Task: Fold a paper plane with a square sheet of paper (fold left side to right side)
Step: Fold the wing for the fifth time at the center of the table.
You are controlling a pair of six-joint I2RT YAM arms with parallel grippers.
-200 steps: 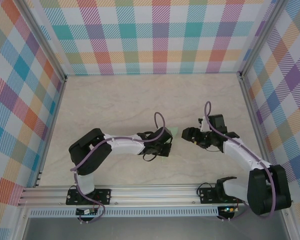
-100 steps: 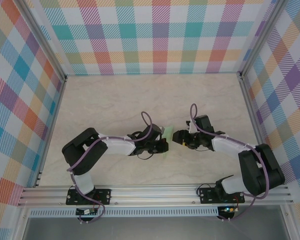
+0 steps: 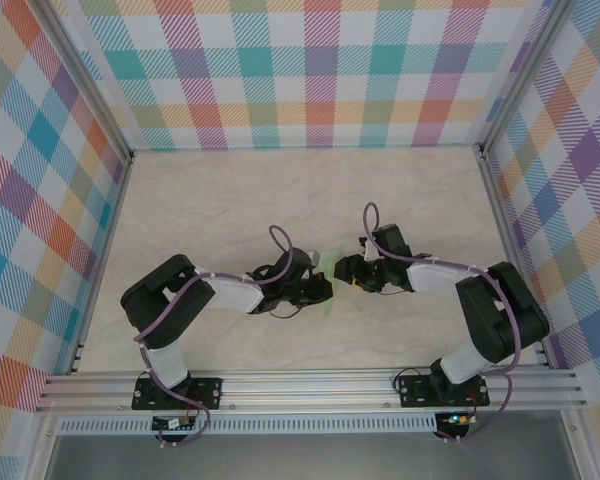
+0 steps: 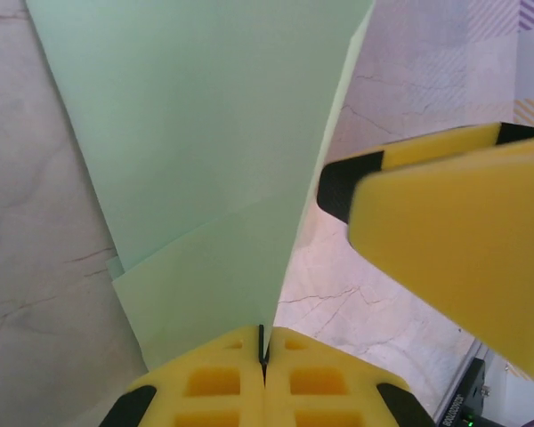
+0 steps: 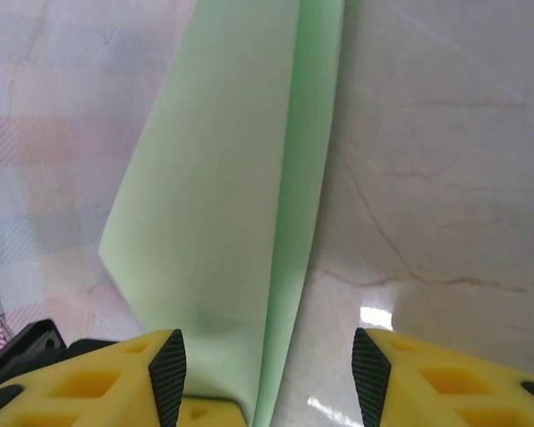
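Well along here. No flat square left: already narrowed into a long, kite-like paper plane [image 5: 222, 222], with a straight crease down its length and one layer lapping over another in the left wrist view. Lying low over the pale marbled table [image 5: 427, 178], about mid-table, a little nearer the front.

Pinched partway down its length by the left gripper [image 4: 263, 345], with fingers pressed flat together on the green edge. Straddled from the other side by the right gripper [image 5: 267, 360], with fingers spread, the folded strip lying between them and nothing clamped yet. Crowded close, too, with one yellow finger [image 4: 445, 240] of the right gripper looming just beside the paper in the left wrist view. Hard to say from overhead whether lying fully flat or lifted a touch at the held edge.

Judging by all that: early folds done, shape slim, but not finished. No sign yet of the left side brought right over onto the right side and pressed down. Probably still to come: a grip on the long edge, a carry across the centre crease, then a firm flattening.

Against a second ago: right arm [image 3: 450, 280] swung well in from the right, forearm now stretched nearly level across the overhead view. Right gripper brought from well clear of the paper to almost touching the left one. Left arm [image 3: 230, 295] drawn slightly leftward, taking the paper along. More green showing around the fingers now than the small sliver before.
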